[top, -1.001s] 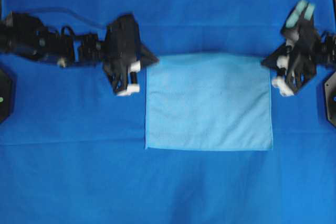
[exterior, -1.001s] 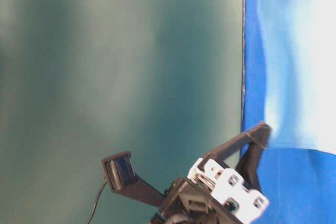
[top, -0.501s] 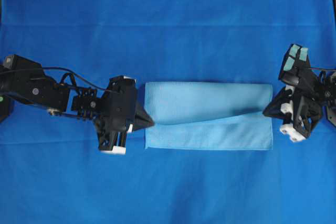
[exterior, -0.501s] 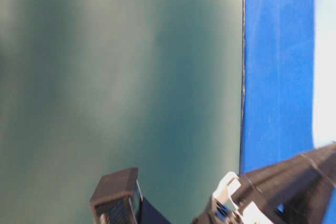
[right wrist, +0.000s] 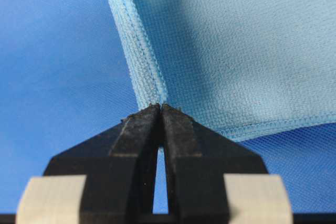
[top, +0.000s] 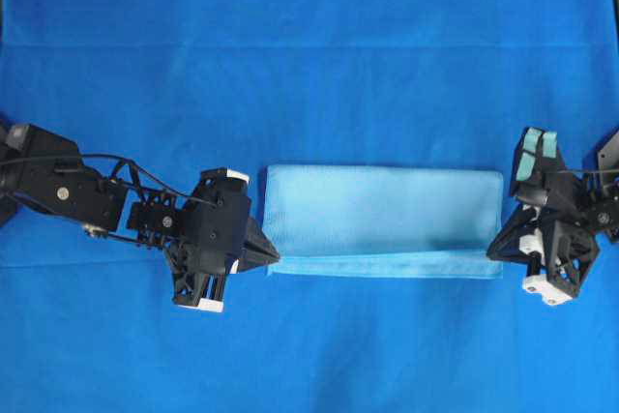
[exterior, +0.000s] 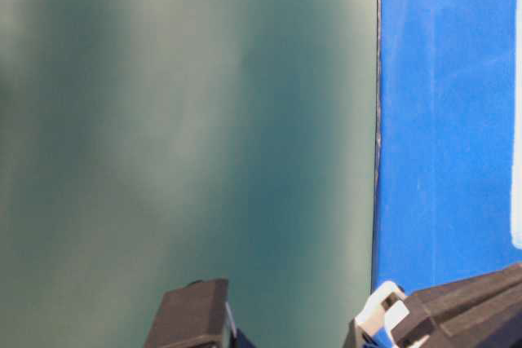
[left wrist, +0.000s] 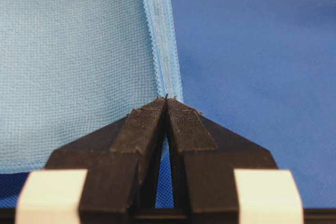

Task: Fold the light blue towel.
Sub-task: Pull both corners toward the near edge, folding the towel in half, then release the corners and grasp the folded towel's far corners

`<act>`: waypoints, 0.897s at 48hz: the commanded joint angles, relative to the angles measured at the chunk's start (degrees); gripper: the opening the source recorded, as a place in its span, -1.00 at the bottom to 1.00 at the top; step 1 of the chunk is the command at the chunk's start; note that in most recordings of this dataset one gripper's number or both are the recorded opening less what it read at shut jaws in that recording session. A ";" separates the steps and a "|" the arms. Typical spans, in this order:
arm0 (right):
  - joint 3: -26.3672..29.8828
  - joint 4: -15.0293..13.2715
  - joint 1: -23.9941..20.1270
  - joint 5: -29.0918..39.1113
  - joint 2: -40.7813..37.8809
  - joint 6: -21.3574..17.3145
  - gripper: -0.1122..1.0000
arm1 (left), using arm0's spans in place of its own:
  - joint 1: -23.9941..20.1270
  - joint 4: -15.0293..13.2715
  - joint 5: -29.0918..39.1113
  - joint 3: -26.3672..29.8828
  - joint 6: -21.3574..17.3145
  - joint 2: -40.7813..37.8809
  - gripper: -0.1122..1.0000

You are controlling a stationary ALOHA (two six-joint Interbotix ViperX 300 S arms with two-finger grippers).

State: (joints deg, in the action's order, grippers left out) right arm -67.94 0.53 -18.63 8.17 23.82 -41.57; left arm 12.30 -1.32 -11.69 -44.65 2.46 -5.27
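The light blue towel [top: 385,210] lies doubled over as a wide rectangle on the table, its upper layer stopping just short of the near hem. At the towel's near left corner, my left gripper [top: 274,258] is shut on the corner hem. The left wrist view shows that gripper [left wrist: 166,100] pinching the stitched edge of the towel [left wrist: 79,51]. My right gripper [top: 493,250] is shut on the near right corner. In the right wrist view the gripper [right wrist: 160,107] clamps the towel [right wrist: 236,40] hem.
A deep royal-blue table cloth [top: 309,45] covers the whole table. The table-level view shows mostly a dark green wall [exterior: 179,120], the cloth's edge, and black arm parts [exterior: 457,315] at the bottom.
Both grippers have travelled toward the near edge with the towel's far corners. The upper layer has come down over the lower one, and the towel now shows half its earlier depth.
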 commanded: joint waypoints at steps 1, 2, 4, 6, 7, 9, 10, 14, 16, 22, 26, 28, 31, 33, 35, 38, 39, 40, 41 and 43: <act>1.14 -0.09 -0.26 -0.26 -0.35 -0.09 -0.76 | -0.26 -0.09 -0.44 1.14 -0.09 0.18 -0.78; 1.23 -0.09 -0.26 -0.35 -0.53 -0.09 -0.76 | -0.44 -0.09 -0.53 1.23 -0.18 0.09 -0.78; 1.32 -0.09 -0.26 -0.35 -0.88 -0.09 -0.76 | -0.70 -0.09 -0.44 1.49 -0.18 -0.18 -0.77; 1.41 -0.09 -0.26 -0.18 -1.14 -0.09 -0.76 | -0.97 -0.09 -0.44 1.58 -0.18 -0.44 -0.77; 1.49 -0.09 -0.26 -0.09 -1.23 -0.09 -0.76 | -1.05 0.00 -0.53 1.58 -0.18 -0.53 -0.77; 1.58 -0.09 -0.26 0.09 -1.41 -0.09 -0.76 | -1.41 -0.09 -0.53 1.58 -0.18 -0.79 -0.77; 1.58 -0.09 -0.26 0.09 -1.49 -0.18 -0.76 | -1.49 -0.09 -0.44 1.67 -0.18 -0.79 -0.77; 1.67 0.09 -0.26 0.62 -1.49 -0.44 -0.75 | -1.49 0.00 -0.44 1.76 -0.18 -0.79 -0.64; 1.67 0.18 -0.26 0.79 -1.49 -0.70 -0.75 | -1.58 -0.09 -0.44 1.85 -0.18 -0.79 -0.45; 2.11 0.00 -0.18 1.05 -1.32 -1.49 -0.24 | -1.58 -0.09 -0.18 1.58 -0.35 -0.26 0.15; 2.37 -0.70 -0.26 1.41 -0.62 -1.41 0.18 | -1.67 -0.09 -0.09 1.23 -0.88 0.97 0.43; 2.37 -1.41 -0.18 1.67 -0.18 -1.41 0.33 | -1.93 -0.09 -0.09 1.05 -1.05 1.76 0.44; 2.64 -2.64 -0.26 2.55 1.14 -1.41 0.31 | -2.37 -0.09 -0.09 0.70 -1.23 3.16 0.38; 2.81 -3.34 -0.18 3.16 2.20 -1.41 0.24 | -3.08 0.00 0.00 0.26 -1.32 3.87 0.34; 3.08 -4.22 -0.09 3.96 3.25 -1.41 0.20 | -3.96 -0.09 0.00 -0.09 -1.32 4.39 0.33; 3.34 -5.71 0.62 5.54 4.92 -1.41 0.22 | -5.80 0.00 -0.09 -0.53 -1.32 4.75 0.32; 3.16 -6.33 1.23 6.33 5.36 -1.41 0.23 | -6.33 -0.09 0.00 -0.53 -1.32 4.75 0.32; 3.16 -6.77 2.02 7.03 5.80 -1.49 0.23 | -6.86 -0.09 0.00 -0.53 -1.32 4.66 0.32; 2.99 -7.21 2.99 7.73 6.06 -1.49 0.23 | -7.38 0.00 0.00 -0.44 -1.32 4.66 0.32; 2.81 -8.17 5.27 9.14 6.50 -1.41 0.23 | -8.44 -0.09 0.00 -0.26 -1.32 4.57 0.32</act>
State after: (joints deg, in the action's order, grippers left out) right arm -65.74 -6.15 -16.44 15.38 29.18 -43.24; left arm 5.63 -1.32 -11.51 -45.62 1.14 -1.93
